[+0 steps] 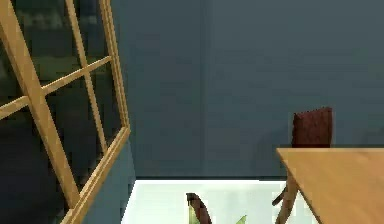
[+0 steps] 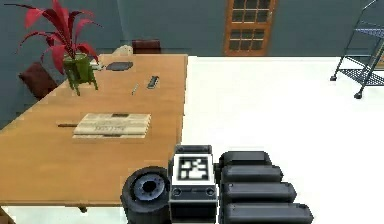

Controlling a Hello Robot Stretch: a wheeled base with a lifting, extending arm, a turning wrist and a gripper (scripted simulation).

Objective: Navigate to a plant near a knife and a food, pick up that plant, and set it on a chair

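Gripper [image 2: 148, 193] sits low at the arm side view's bottom edge, a dark round body just left of the white marker square [image 2: 193, 168]. Its far end cannot be made out, so neither the set of its fingers nor whether it holds anything can be told. The plant [image 2: 75, 62], red-leaved in a green pot, stands upright on the wooden table [image 2: 160, 120], toward that view's upper left. Just beside it lie a dark round plate [image 2: 120, 67] and a pale loaf-like lump [image 2: 122, 50], likely the food. A thin sliver [image 2: 133, 90], perhaps the knife, and a small dark bar [image 2: 152, 82] lie a little nearer. A dark red chair [image 2: 38, 78] stands at the table's left side. The step in hand looks like the final approach: next the base should roll forward to line the arm with the plant, then lift and reach across the tabletop. No writing is legible; the flat printed sheet [image 2: 112, 125] is too small to read.
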